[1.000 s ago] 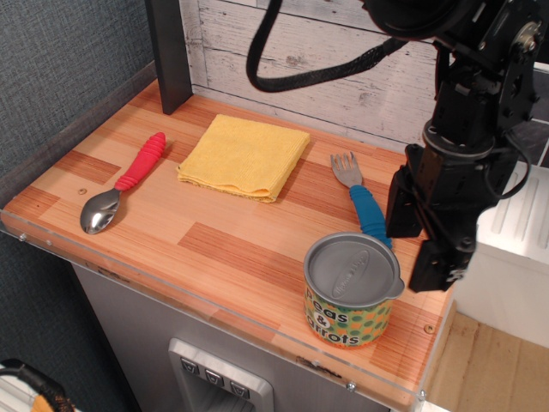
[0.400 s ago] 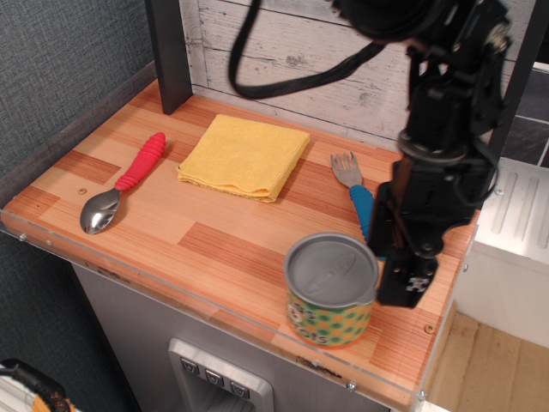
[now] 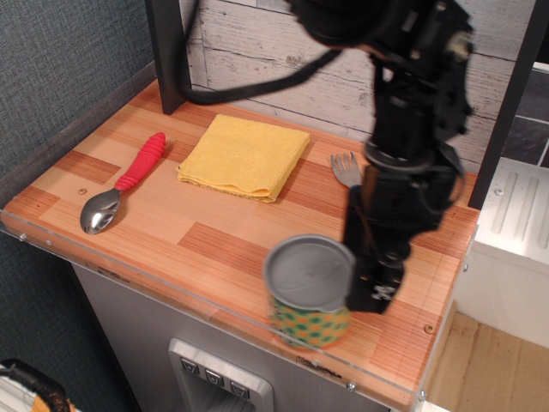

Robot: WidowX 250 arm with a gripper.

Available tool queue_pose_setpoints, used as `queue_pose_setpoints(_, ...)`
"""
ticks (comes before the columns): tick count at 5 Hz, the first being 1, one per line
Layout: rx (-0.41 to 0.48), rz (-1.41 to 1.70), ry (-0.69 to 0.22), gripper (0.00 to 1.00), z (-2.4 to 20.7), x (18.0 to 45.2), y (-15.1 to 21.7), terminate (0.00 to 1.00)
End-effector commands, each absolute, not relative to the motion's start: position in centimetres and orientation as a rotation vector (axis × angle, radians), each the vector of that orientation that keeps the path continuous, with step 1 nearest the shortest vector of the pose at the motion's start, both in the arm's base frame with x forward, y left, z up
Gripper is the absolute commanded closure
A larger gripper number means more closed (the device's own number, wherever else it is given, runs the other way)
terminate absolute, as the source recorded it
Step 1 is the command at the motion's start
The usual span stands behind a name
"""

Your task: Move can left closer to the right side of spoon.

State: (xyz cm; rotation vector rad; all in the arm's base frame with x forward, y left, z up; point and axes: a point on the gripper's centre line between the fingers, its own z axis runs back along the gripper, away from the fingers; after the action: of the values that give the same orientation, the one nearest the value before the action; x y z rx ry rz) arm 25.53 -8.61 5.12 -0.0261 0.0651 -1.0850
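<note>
Sliding the can point(image 3: 309, 292) along the front edge toward the spoon point(image 3: 120, 184) wants steady contact; gripper point(image 3: 373, 279) beside it (jaw state unclear).

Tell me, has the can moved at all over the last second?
Yes. The can has slid left along the table's front edge, away from the fork and toward the spoon.

Bare wood lies open along the table's point(image 3: 214, 249) front between the can point(image 3: 309, 290) and the spoon point(image 3: 124, 184); the yellow cloth point(image 3: 244, 156) sits farther back, and the fork point(image 3: 346, 169) is partly hidden behind the arm point(image 3: 403, 180)
</note>
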Motion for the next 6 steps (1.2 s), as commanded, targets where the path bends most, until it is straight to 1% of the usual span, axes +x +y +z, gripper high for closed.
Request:
queue_pose_setpoints(1,0.019,-1.190,0.086,0.00,6.1,24.0,-4.8,0.00)
queue_pose_setpoints(3,0.065,-1.249,0.158,0.00,5.3,24.6,-2.4,0.00)
queue_pose_setpoints(4,0.077,-1.242,0.174,0.00,5.2,25.2,-0.8,0.00)
queue_pose_setpoints(5,0.087,-1.221,0.209,0.00,4.8,25.8,0.6,0.00)
queue_pose_setpoints(6,0.106,-1.210,0.228,0.00,4.7,26.3,1.4,0.00)
